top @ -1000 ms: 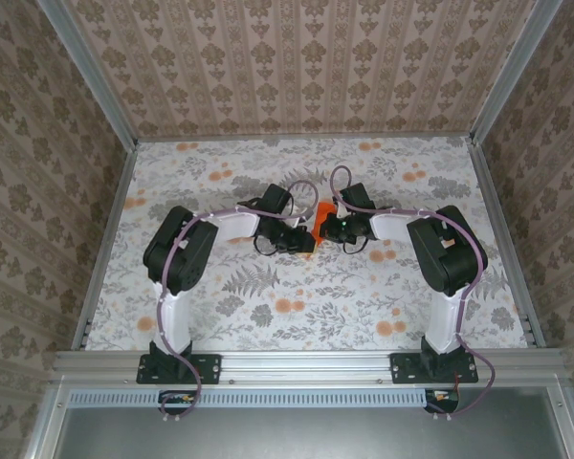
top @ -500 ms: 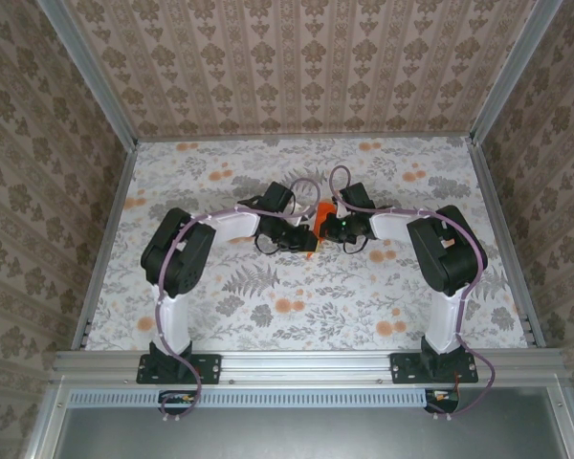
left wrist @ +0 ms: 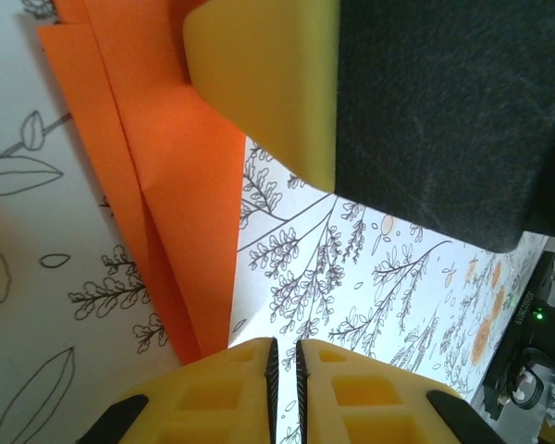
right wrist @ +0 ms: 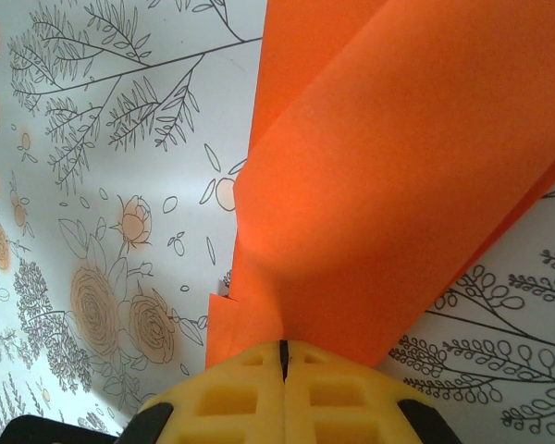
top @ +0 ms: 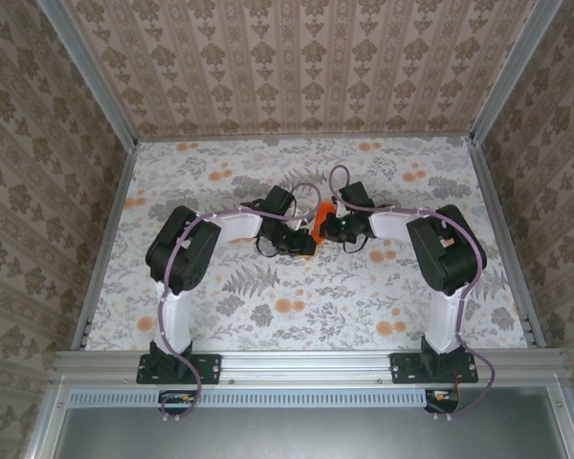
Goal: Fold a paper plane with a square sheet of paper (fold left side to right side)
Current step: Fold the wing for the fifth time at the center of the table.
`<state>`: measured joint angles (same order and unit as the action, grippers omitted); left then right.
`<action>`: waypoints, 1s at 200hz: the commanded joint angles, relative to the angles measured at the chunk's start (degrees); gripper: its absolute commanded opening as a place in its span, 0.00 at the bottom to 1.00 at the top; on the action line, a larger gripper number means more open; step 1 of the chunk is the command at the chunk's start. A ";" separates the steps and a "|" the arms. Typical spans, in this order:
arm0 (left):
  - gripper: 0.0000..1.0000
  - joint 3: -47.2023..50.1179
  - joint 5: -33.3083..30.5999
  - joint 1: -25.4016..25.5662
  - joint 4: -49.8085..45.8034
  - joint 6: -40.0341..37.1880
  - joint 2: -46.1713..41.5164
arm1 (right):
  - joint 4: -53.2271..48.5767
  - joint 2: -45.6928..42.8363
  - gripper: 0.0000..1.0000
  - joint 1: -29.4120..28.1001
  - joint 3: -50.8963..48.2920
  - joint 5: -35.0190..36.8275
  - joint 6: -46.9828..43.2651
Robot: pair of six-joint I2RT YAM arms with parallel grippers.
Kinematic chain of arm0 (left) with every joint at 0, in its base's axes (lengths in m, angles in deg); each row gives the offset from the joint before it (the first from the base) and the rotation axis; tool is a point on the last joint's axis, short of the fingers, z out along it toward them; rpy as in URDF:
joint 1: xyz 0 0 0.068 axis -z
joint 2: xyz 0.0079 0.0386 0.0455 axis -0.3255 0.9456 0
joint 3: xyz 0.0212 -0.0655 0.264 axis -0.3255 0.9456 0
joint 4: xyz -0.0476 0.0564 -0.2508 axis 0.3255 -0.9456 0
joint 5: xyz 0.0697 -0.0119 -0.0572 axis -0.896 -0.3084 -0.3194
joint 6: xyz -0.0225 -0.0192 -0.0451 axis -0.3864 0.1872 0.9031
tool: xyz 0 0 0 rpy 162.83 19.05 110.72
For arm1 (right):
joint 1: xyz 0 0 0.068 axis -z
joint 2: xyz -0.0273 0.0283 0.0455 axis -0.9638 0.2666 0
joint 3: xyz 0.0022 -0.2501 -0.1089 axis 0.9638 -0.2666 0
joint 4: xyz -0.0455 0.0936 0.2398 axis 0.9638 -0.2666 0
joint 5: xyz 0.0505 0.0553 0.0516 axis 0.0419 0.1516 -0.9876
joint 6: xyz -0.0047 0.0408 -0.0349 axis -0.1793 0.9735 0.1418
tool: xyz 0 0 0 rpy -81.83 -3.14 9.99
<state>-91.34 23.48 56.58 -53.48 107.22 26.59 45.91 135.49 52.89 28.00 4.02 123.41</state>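
Two grippers meet near the middle of the flowered table [top: 268, 316], and the sheet of paper [top: 318, 218] stands between them as a small, bright orange, creased shape. In the top view the left gripper [top: 304, 244] sits just at the paper's near left side and the right gripper [top: 327, 228] just at its right, all three crowded together.

From the right wrist, the right gripper [right wrist: 282, 356] is clenched, its yellow fingers [right wrist: 231, 398] pressed together with only a dark seam between them. The sheet of paper [right wrist: 379, 185] runs straight out of that seam in overlapping folded layers and spreads up and to the right, lying on the tablecloth. It is pinched there.

From the left wrist, the left gripper [left wrist: 282, 356] has its fingers [left wrist: 213, 398] drawn almost together, with a thin slit between them. The sheet of paper [left wrist: 166, 185] lies to the left of that slit as a long wedge with a crease down it, its point running down to the edge of the left-hand finger. Whether that point is nipped or merely touching I cannot tell, as the view is too close. At the wedge's upper end a yellow finger [left wrist: 259, 83] of the right gripper lies against the paper.
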 commanded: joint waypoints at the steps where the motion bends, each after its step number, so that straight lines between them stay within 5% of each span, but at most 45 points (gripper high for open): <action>1: 0.16 1.11 -0.57 -0.05 -0.95 -1.56 1.36 | -7.30 3.48 0.00 -0.15 -0.86 4.51 -1.63; 200: 0.16 6.53 3.12 0.26 2.46 0.09 -5.74 | -9.27 4.09 0.00 -0.15 0.53 4.86 -1.71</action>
<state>-85.27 24.59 56.64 -49.13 107.24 24.47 43.57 135.97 52.89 29.50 4.19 122.38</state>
